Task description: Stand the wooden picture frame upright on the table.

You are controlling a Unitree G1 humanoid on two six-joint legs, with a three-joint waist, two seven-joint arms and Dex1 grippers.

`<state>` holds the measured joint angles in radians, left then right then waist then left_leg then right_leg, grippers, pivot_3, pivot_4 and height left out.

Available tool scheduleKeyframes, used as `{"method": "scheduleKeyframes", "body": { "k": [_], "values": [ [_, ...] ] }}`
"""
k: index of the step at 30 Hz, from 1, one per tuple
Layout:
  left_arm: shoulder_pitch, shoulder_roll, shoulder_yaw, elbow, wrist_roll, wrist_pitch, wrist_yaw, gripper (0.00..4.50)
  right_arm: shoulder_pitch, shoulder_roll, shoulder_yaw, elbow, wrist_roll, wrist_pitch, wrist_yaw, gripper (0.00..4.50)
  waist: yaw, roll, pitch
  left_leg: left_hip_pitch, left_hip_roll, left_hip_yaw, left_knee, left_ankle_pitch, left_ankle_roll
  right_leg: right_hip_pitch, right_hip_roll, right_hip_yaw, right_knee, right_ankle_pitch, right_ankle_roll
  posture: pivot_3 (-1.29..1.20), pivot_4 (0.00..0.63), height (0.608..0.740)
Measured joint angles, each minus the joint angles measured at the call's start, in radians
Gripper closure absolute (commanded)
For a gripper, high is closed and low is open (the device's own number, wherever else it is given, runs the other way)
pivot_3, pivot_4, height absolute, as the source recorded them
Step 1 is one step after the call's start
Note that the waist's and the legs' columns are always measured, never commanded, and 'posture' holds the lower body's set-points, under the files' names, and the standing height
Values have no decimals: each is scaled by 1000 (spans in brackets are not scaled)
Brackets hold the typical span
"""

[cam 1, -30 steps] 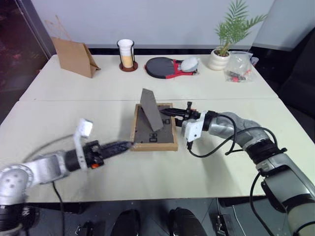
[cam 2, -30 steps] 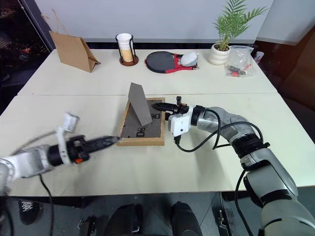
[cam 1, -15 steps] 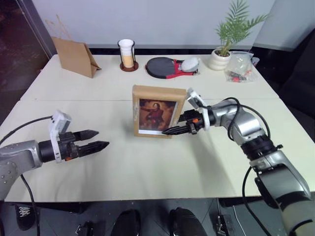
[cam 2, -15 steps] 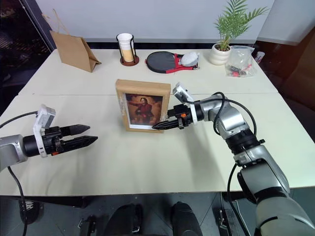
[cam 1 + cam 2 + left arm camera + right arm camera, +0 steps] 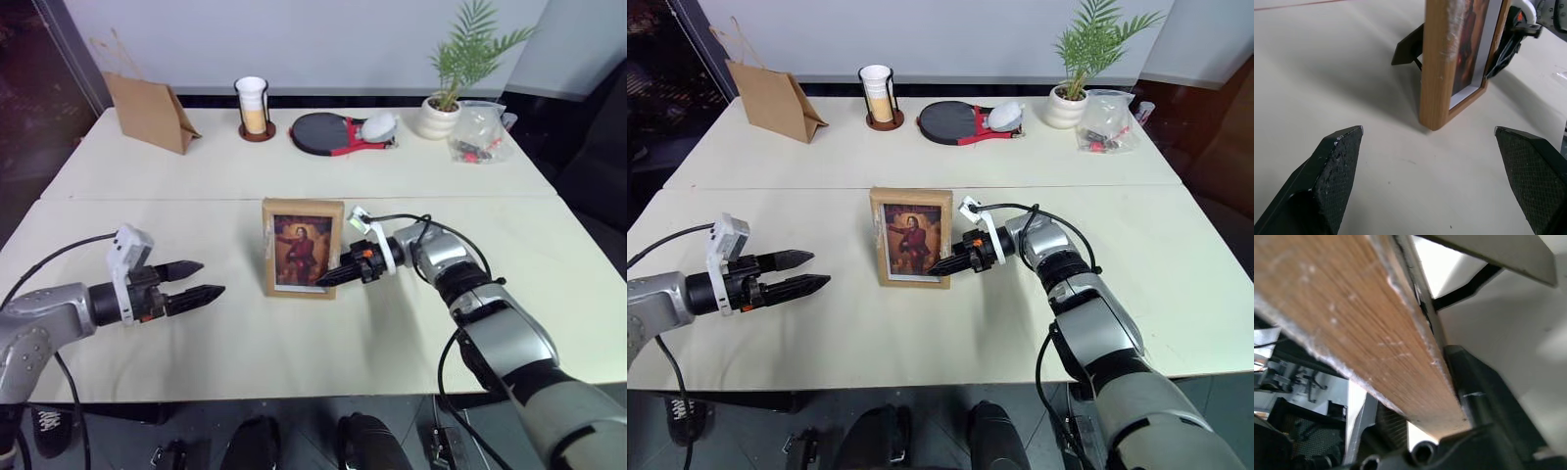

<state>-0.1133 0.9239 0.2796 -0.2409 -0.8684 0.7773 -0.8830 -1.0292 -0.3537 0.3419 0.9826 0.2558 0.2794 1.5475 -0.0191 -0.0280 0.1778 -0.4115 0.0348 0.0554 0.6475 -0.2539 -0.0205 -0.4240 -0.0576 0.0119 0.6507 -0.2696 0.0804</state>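
Wooden frame (image 5: 911,238) stands upright on the bench (image 5: 921,333), stand folded out behind; right gripper (image 5: 945,264) pinches its lower corner for steadiness, left gripper (image 5: 813,270) wide, apart.

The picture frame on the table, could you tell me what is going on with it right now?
The wooden picture frame stands upright on the table, portrait facing the robot, its fold-out stand propped out behind. The right hand is at the frame's lower right edge, its fingers on either side of that edge; whether they press it cannot be told. The left hand hovers open to the left, apart from the frame.
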Motion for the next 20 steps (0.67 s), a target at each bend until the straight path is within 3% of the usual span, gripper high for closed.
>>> {"method": "scheduleKeyframes", "body": {
  "k": [3,8,14,20],
  "values": [
    [-10,-12,-5,-1,7,3,-1,0,2,-11,-17,0,-17,7,11,54,-1,0,0,0,0,0,0,0,0,0,0,0,0,0,0,0,150,740],
    [-14,-22,-23,-15,13,3,-19,0,86,-150,-73,-175,-39,21,3,54,7,0,0,0,-1,-1,0,0,0,0,-2,0,-1,0,0,0,150,740],
    [-10,-11,-24,-50,36,-8,-64,0,359,-410,-233,-754,47,210,-63,54,0,1,1,-1,-1,0,0,-1,1,0,-3,0,-1,0,0,0,150,740],
    [4,41,-17,-91,39,-8,-116,0,460,-505,-399,-1197,159,396,-229,54,-1,2,1,2,0,0,0,-1,1,2,0,1,0,-1,-1,0,150,740]
  ]
}}
